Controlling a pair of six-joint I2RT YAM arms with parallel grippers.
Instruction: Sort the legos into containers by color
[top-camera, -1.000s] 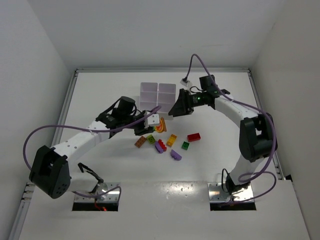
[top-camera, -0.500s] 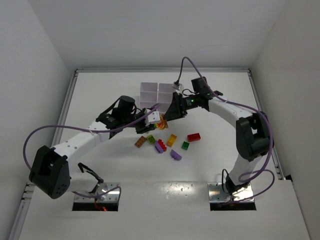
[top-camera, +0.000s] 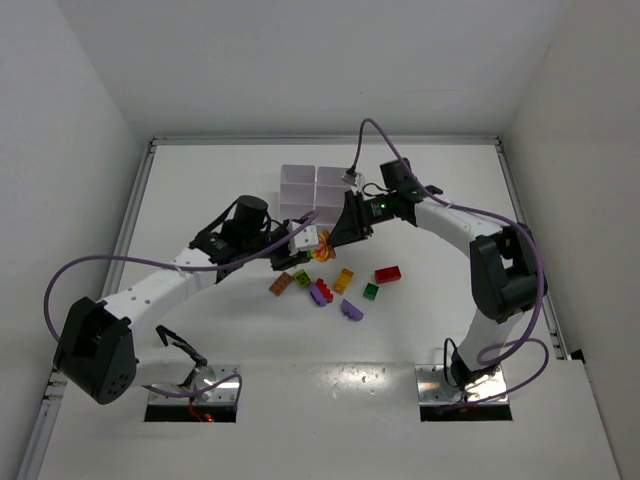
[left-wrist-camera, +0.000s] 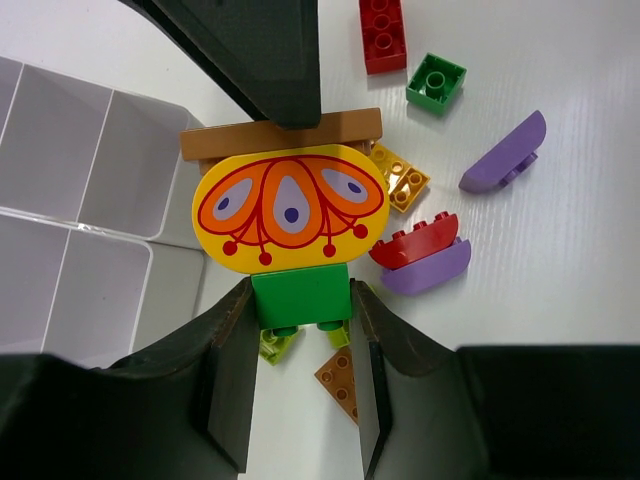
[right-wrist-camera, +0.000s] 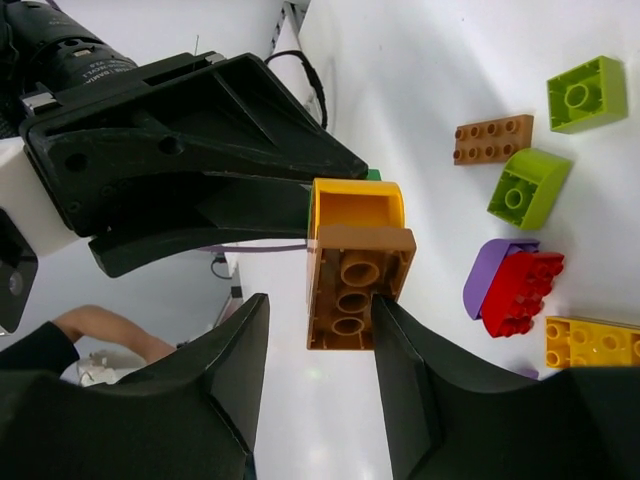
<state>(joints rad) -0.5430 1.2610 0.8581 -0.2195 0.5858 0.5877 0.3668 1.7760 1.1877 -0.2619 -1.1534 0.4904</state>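
Observation:
My left gripper (left-wrist-camera: 300, 305) is shut on the green brick (left-wrist-camera: 300, 295) at the bottom of a small stack, held above the table. A yellow oval piece (left-wrist-camera: 290, 208) with an orange pattern sits on the green brick, with a brown brick (left-wrist-camera: 280, 135) on top. My right gripper (right-wrist-camera: 320, 300) is open, and its fingers straddle the brown brick (right-wrist-camera: 358, 285); one finger lies against it and a gap shows on the other side. In the top view the stack (top-camera: 320, 247) hangs between both grippers, just in front of the white compartment tray (top-camera: 315, 190).
Loose legos lie on the table below the stack: a brown plate (top-camera: 280, 283), a lime brick (top-camera: 302, 278), a red-on-purple pair (top-camera: 320, 291), a yellow brick (top-camera: 343, 280), a red brick (top-camera: 387, 274), a green brick (top-camera: 371, 291) and a purple piece (top-camera: 351, 310).
My right gripper has moved left toward the stack and now has its fingers on either side of the brown brick. My left gripper has kept hold of the stack, nearly still.

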